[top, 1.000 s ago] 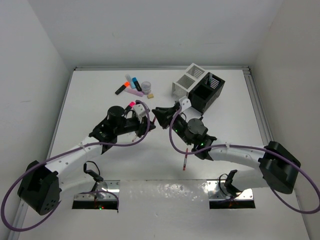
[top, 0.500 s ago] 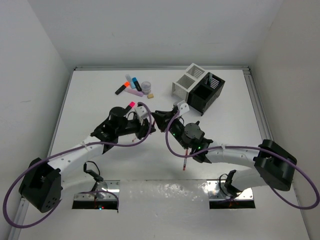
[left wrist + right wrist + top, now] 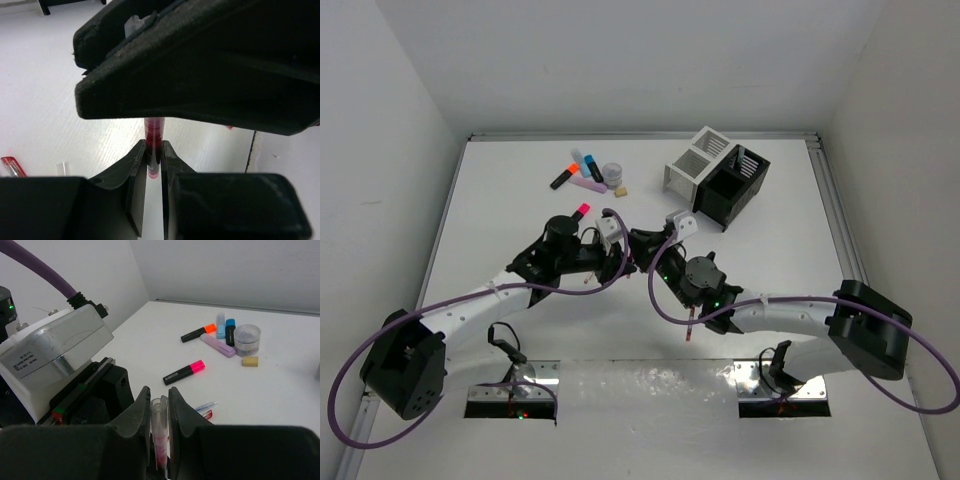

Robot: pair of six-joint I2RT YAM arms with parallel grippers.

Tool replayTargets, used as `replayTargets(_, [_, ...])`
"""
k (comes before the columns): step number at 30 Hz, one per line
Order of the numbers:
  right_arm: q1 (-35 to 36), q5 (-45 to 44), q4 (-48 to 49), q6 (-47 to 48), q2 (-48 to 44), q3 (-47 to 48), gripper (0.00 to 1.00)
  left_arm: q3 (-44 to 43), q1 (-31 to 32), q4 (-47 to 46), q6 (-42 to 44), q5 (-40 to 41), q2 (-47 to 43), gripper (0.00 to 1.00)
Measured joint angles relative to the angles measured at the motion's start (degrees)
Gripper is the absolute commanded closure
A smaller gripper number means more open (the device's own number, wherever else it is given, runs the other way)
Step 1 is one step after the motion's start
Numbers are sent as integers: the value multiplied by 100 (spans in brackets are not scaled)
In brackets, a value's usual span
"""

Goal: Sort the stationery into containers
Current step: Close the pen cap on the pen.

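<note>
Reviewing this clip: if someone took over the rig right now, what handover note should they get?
Left hand: shut on the clear red-ink pen.
Right hand: shut on the same pen, at table centre.
Loose: highlighter cluster, tape roll and eraser at the back; pink-capped highlighter; red pen by the right arm.
Done: cannot tell; contents of white box and black box unclear.
Left: one hand lets go, box the pen, then sort the rest.

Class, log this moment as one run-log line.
left pincer: shut on red pen | right pincer: shut on same pen | phase: likely handover
</note>
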State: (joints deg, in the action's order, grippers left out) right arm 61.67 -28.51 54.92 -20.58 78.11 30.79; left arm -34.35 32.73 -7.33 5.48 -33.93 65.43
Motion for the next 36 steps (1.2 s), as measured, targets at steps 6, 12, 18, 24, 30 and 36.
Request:
replayTargets(6, [70, -94, -4, 0, 2, 4, 100, 0, 31, -4, -125, -39, 2, 100])
replayTargets(12, [140, -153, 35, 0, 72, 13, 100, 0, 35, 13, -155, -101, 31, 100])
replayTargets(18, [186, -195, 44, 0, 133, 15, 100, 0, 44, 72, -195, -136, 66, 100])
replayTargets(24, [186, -212, -26, 2, 138, 17, 100, 0, 68, 72, -234, -138, 116, 100])
replayTargets(30, [197, -256, -85, 2, 138, 48, 100, 0, 72, 72, -236, -136, 118, 100])
replayTargets(36, [197, -264, -136, 4, 138, 70, 100, 0, 72, 72, -251, -136, 118, 100])
